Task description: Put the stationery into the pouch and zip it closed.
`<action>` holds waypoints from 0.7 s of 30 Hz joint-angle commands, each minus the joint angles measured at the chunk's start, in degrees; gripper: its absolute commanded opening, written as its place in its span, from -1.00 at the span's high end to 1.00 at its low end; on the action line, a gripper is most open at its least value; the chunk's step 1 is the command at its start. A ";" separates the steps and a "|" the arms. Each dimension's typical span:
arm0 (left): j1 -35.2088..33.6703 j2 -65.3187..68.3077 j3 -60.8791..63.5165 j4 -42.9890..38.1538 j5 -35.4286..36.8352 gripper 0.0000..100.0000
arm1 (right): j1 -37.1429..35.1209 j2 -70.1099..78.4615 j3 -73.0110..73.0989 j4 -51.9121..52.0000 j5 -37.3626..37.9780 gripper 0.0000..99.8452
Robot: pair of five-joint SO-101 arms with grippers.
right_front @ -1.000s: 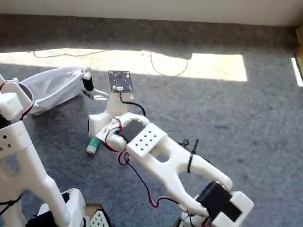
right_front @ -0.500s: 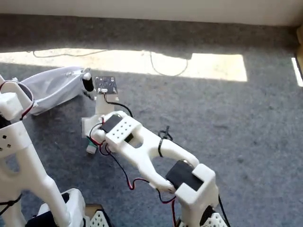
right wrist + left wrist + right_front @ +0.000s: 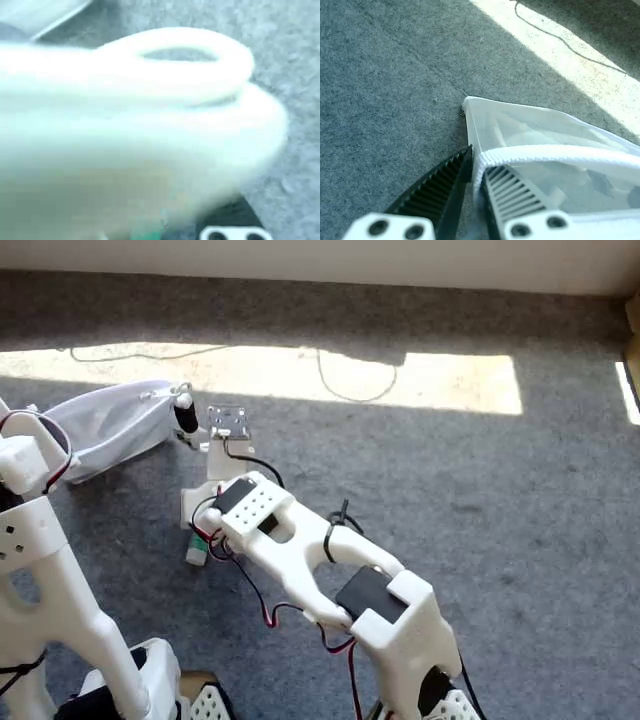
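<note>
From the high view, the white mesh pouch [image 3: 110, 425] lies at the far left on the grey carpet [image 3: 480, 500]. The right gripper [image 3: 200, 532] sits low over a green-and-white stick [image 3: 197, 553], which lies nearer than the pouch and apart from it. You cannot tell here how wide that gripper stands or whether it has the stick. This looks like the pickup of 1 item, so set the grip square across the stick's body. Lift it clear of the carpet before swinging, then carry it toward the pouch's right end, where a dark, white-tipped object [image 3: 185, 418] that you cannot identify sits. A band of sunlight crosses the far carpet with a thin cable [image 3: 350, 390] on it, below a pale wall [image 3: 320, 255]. In the left wrist view, the left gripper [image 3: 476, 162] is clamped on the pouch's corded rim, pinching the mesh. Hold that pinch firm so the mouth does not sag. In the right wrist view a blurred white shape sits close to the lens with a sliver of green beside it, above grey carpet, so the gripper's opening cannot be told there either.
</note>
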 commanded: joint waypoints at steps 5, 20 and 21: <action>-0.31 -1.01 -1.89 -0.70 0.79 0.99 | 1.98 -0.66 -2.77 5.58 -0.09 0.84; -0.22 -1.01 -1.89 -0.62 0.62 0.99 | 8.92 -3.38 -2.68 22.37 19.96 0.84; -0.22 -1.01 -1.89 -0.62 0.62 0.99 | 9.71 -4.35 -2.68 23.78 20.57 0.84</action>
